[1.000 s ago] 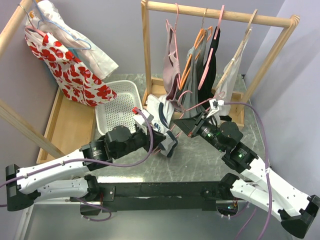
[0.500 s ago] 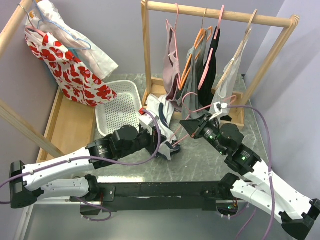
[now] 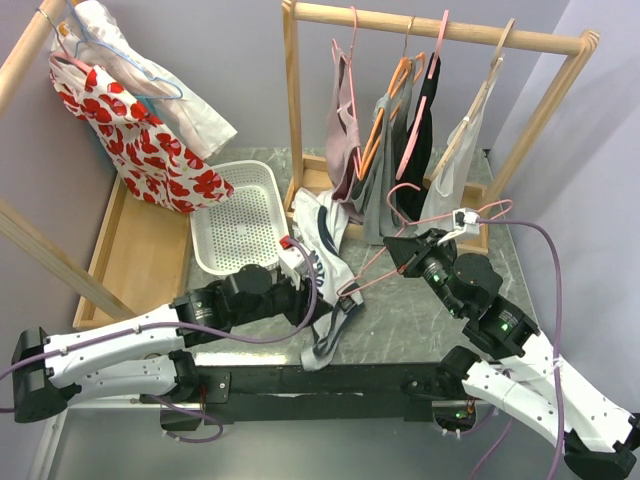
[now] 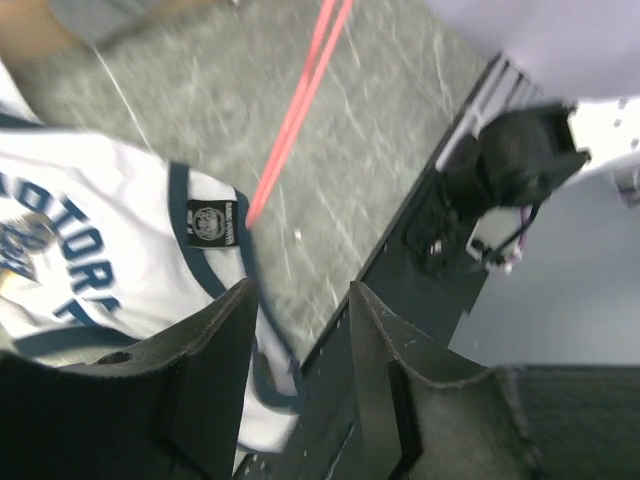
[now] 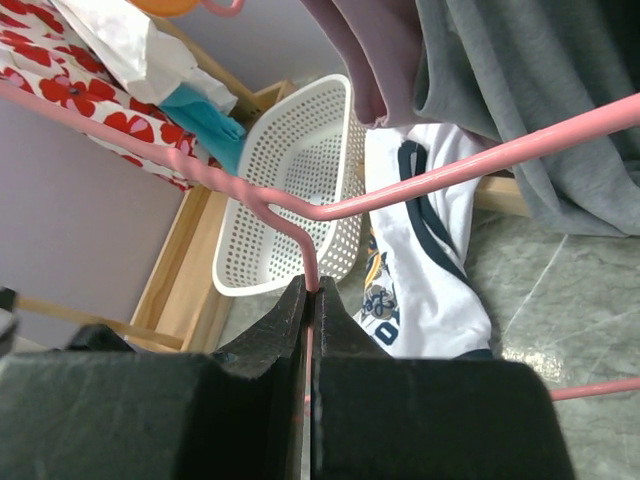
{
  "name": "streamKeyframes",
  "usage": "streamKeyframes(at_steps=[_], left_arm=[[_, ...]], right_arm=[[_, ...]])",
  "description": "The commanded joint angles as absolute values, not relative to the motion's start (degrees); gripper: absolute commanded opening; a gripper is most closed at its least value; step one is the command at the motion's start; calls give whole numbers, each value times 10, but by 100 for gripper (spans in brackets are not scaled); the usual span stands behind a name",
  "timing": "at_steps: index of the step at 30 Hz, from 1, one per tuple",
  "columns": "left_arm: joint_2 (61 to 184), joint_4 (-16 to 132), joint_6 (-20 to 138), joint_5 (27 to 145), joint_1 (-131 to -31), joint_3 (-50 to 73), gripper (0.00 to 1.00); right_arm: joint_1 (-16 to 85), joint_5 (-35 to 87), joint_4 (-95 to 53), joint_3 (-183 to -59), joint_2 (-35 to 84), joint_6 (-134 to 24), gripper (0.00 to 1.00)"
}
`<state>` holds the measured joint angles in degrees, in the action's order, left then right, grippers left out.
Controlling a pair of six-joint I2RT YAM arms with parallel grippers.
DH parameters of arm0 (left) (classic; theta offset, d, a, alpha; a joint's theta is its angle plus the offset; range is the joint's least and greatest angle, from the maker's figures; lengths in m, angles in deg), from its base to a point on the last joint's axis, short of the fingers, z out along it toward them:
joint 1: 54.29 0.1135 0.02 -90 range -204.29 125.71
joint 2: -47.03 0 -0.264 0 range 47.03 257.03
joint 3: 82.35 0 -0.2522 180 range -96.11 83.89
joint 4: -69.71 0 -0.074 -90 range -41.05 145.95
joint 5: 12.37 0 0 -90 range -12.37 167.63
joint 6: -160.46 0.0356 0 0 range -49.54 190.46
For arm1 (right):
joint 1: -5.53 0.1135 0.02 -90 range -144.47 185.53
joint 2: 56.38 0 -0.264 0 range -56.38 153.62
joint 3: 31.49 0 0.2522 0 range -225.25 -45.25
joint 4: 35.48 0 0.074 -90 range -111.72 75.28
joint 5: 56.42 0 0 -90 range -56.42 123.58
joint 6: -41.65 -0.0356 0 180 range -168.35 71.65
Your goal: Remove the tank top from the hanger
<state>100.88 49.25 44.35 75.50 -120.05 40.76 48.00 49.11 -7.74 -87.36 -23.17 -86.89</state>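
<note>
The white tank top (image 3: 322, 232) with navy trim lies crumpled on the table by the basket, and one navy strap reaches toward the table's near edge. My left gripper (image 3: 336, 306) is over that strap. In the left wrist view its jaws (image 4: 300, 300) stand apart, with the strap loop (image 4: 268, 362) hanging loosely between them and the shirt (image 4: 100, 250) beside them. My right gripper (image 3: 397, 248) is shut on the pink wire hanger (image 3: 372, 272), pinching the wire (image 5: 312, 262) just below its bend. The hanger's end lies over the shirt's edge, outside the neck opening.
A white perforated basket (image 3: 240, 200) sits left of the shirt. The wooden rack (image 3: 430, 28) behind holds several hung garments (image 3: 385, 150). A red floral garment (image 3: 140, 140) hangs from the left rail. The black frame (image 4: 420, 250) runs along the table's near edge.
My left gripper has drawn back toward the near edge, having let go of the shirt. My right gripper has moved right with the hanger, away from the shirt.
</note>
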Motion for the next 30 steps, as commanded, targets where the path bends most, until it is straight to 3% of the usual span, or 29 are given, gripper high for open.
streamKeyframes(at_steps=[1, 5, 7, 13, 14, 15, 16, 18, 30], left_arm=[[1020, 523, 423, 793, -1200, 437, 48], [1061, 512, 404, 757, -1200, 447, 47], [1083, 510, 394, 728, -1199, 447, 57], [1215, 530, 376, 602, -1199, 405, 59], [1249, 530, 372, 572, -1199, 393, 63], [1264, 535, 364, 525, -1199, 371, 74], [1277, 540, 360, 505, -1198, 360, 94], [1321, 545, 356, 506, -1179, 319, 98], [1454, 509, 317, 527, -1102, 203, 99]], right_arm=[[478, 506, -84, -895, -228, -863, 0], [477, 537, -62, -906, -232, -861, 0], [477, 567, -38, -911, -235, -861, 0], [478, 622, 17, -925, -262, -854, 0], [478, 628, 28, -929, -268, -852, 0], [478, 633, 34, -932, -274, -853, 0], [478, 641, 40, -936, -284, -854, 0], [478, 645, 55, -939, -296, -854, 0], [478, 677, 108, -958, -361, -851, 0]])
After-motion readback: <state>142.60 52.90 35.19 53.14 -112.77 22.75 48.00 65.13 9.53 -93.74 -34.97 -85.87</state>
